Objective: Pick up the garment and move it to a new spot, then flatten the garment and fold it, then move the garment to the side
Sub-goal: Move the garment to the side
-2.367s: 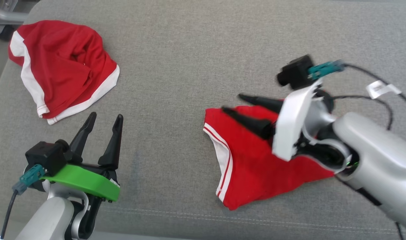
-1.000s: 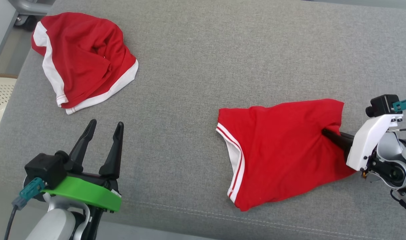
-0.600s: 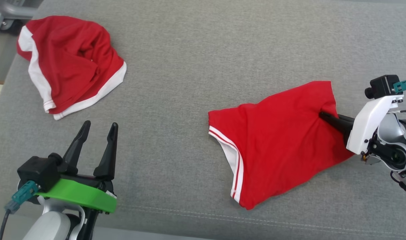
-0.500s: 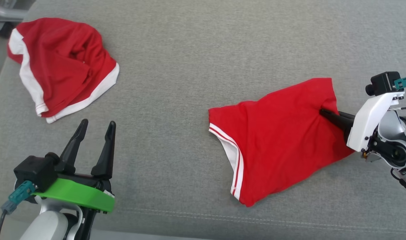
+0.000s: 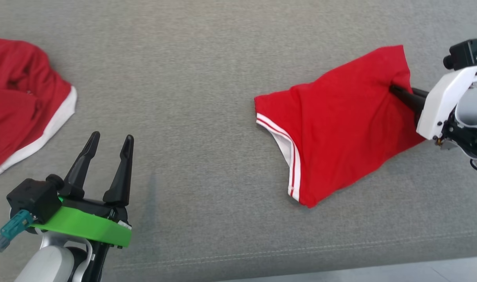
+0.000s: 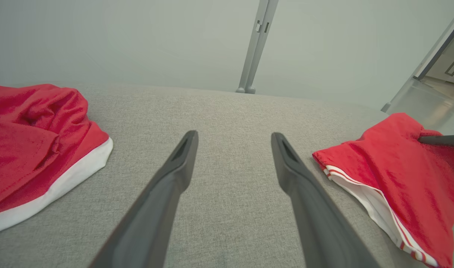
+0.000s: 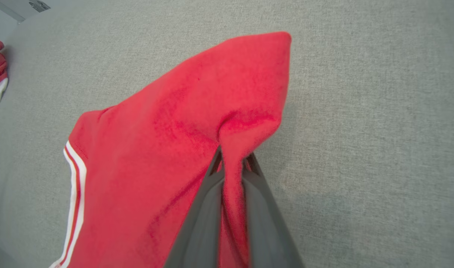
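Right pincer (image 5: pixel 395 89) pinching one edge of the striped-hem garment (image 5: pixel 340 129), left pincer (image 5: pixel 112 137) spread and idle.

At far left a second red garment (image 5: pixel 23 105) lies bunched on the grey cushion (image 5: pixel 207 98). My left pincer hovers near it with its fingers apart, and could snag the wrong piece if it drifts that way. Right of centre, the striped-hem garment lies mostly on the cushion. My right pincer is pressed together on a thin ridge of cloth at its right edge. I judge that hold narrow: a quick pull could slip the fold out, or drag the cloth into a bunch.
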`<state>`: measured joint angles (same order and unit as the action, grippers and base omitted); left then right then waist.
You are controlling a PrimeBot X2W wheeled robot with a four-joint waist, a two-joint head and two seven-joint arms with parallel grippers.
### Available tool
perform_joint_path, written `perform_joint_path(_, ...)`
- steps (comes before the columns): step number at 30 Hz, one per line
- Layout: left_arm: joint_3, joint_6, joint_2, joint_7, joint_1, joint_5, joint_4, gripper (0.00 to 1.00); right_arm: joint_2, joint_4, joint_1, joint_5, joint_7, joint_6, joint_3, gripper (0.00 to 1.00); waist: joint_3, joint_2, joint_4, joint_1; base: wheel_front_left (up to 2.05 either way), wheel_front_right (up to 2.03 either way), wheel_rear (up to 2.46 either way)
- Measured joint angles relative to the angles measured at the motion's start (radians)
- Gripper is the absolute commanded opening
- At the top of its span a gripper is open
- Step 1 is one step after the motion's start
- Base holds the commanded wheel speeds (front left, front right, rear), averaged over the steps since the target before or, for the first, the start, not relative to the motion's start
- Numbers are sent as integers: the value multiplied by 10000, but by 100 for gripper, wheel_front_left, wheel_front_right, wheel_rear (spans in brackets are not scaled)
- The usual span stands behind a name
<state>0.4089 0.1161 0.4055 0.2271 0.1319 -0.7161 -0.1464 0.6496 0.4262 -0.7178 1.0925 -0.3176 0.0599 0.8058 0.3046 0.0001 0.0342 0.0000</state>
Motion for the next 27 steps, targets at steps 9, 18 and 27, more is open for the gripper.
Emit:
perform_joint_path(9,-33,2,194,-418,51,249,-518,100,-240,573,-935,-121,-8,-190,-201,0,621,0,-1039,0,0,0,0)
perform_joint_path(18,-61,29,265,-746,574,510,-861,100,234,1329,-1780,-295,173,-458,-777,0,1591,0,-1637,0,0,0,0)
perform_joint_path(27,38,31,219,-963,1222,610,-995,100,759,2057,-2573,-892,568,-1020,-1041,0,2528,0,-1720,0,0,0,0)
